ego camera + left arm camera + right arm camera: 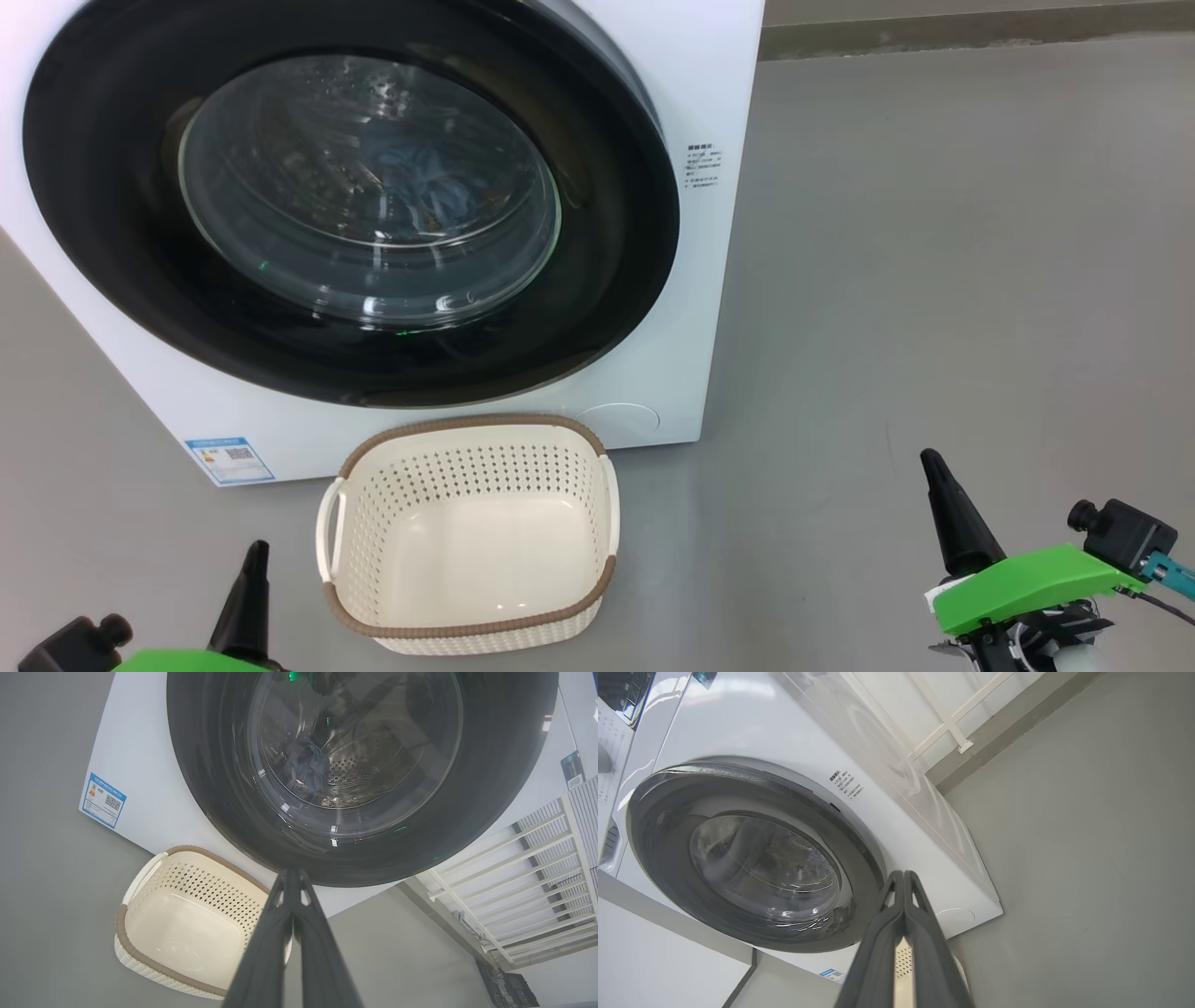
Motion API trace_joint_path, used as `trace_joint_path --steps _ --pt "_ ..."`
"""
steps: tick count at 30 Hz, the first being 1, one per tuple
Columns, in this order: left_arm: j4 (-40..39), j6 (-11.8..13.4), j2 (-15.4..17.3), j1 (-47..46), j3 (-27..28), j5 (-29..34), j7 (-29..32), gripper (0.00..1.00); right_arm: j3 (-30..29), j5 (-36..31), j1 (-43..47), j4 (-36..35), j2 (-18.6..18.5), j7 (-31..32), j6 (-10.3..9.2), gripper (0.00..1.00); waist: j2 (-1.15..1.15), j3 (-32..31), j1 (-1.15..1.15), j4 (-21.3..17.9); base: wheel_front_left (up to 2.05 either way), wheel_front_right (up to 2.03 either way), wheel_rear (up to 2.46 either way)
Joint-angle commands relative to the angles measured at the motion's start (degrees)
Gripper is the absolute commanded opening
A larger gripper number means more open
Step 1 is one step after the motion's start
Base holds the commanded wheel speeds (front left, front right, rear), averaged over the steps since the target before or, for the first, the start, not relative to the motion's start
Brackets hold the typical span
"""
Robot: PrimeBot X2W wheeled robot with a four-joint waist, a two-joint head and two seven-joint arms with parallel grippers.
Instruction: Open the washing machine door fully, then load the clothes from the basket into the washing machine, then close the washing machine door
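Note:
The white washing machine [709, 112] stands ahead with its black-rimmed round door [597, 308] closed flat against the front. Through the glass window I see blue clothes [429, 191] lying inside the drum, also the clothes [306, 767] in the left wrist view. The cream basket [476, 644] with its brown rim sits on the floor just before the machine, with nothing in it. My left gripper [254, 551] is shut at the lower left beside the basket, holding nothing. Shut and empty too, my right gripper [932, 459] is at the lower right, well apart from the machine.
Grey floor [934, 280] stretches to the right of the machine up to a wall base. A white slatted rack [528, 868] stands beside the machine in the left wrist view. A white panel [658, 956] fills the lower left of the right wrist view.

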Motion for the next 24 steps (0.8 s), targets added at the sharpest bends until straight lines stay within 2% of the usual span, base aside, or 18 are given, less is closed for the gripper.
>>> trace_joint_path --steps 1,24 --pt "-1.0 -0.1 0.7 -2.8 1.6 -1.2 0.4 0.0 0.0 1.7 -0.6 -1.8 -0.2 0.4 -0.03 0.0 0.0 0.0 0.0 0.0 0.0 0.0 0.0" --pt "-0.5 -0.1 -1.3 -3.5 4.3 -11.4 4.1 0.0 -2.4 14.5 0.2 -2.8 0.8 4.1 -0.04 0.0 0.0 -0.1 0.0 0.3 0.0 0.0 0.0"
